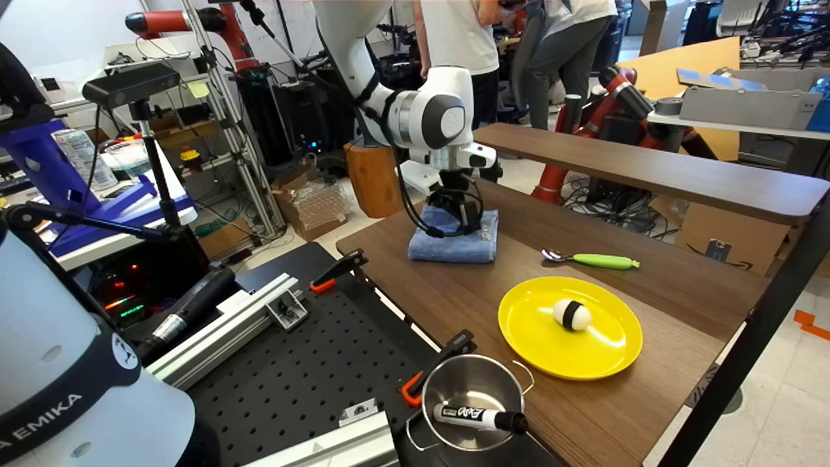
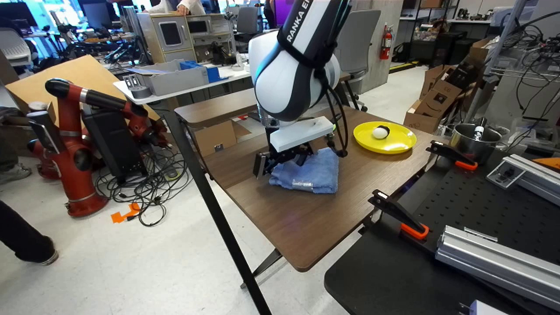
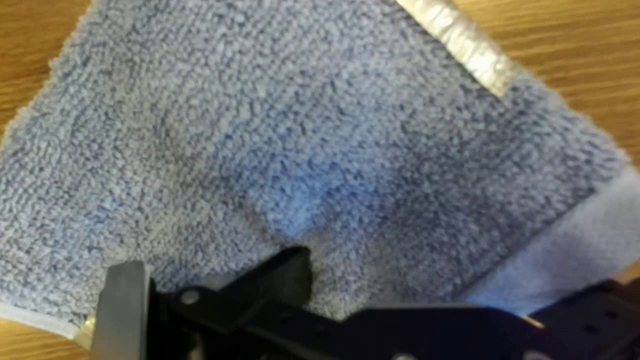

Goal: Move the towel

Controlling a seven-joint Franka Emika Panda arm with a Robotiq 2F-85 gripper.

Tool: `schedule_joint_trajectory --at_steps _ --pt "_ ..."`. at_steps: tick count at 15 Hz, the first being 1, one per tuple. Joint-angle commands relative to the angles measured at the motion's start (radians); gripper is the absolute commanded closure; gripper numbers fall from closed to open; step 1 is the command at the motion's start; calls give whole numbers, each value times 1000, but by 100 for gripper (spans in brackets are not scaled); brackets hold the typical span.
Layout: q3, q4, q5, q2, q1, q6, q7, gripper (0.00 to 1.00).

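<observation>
Spotter: What bounds you from here?

Operator: The brown surface [image 2: 306,227]. In an exterior view I see its rounded corner nearest the camera, and a raised board [image 1: 642,165] runs along one long side.

Spotter: Biggest thing on it?

Operator: The yellow plate [image 1: 538,327], in both exterior views, toward the opposite end from that corner.

Spotter: And the towel [image 2: 323,171]?

Operator: Folded on the surface between that corner and the plate, with wood showing between it and the edges around it. My wrist view adds a smooth pale band [image 3: 565,260] along one side of the cloth.

Spotter: Is the claw [image 2: 281,164] gripping it?

Operator: I read it as parted wide, the towel unclamped. In an exterior view the fingers [image 2: 260,165] stand well apart, one just beside the towel's edge, the other over the cloth. In an exterior view cables [image 1: 433,231] loop across the claw, so I can't judge the gap there. In the wrist view a dark tip [image 3: 295,270] of the claw comes down where the nap dips; whether it presses, I can't tell.

Spotter: Smaller things?

Operator: The green-handled spoon [image 1: 603,261], whole in an exterior view, lies near the plate. A black-banded white egg shape [image 1: 572,315] rests on the plate. Smallest is a shiny strip [image 3: 462,47] on the towel's edge, close up in the wrist view.
</observation>
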Motion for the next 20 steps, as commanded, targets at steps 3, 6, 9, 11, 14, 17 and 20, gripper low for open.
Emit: schedule_joint_trajectory --at_steps 3,6,9,11,14,17,20 --pt "-18 -44 34 10 15 51 -6 0" --pt "-17 -82 39 -7 10 77 -13 0" --pt "-10 -148 58 -51 -17 111 -30 0" --pt "7 -193 98 -73 -60 145 -56 0" --pt "32 -219 173 -100 -143 122 -117 0" --pt "60 -187 256 -93 -245 67 -197 0" --pt "73 -161 324 -91 -327 16 -251 0"
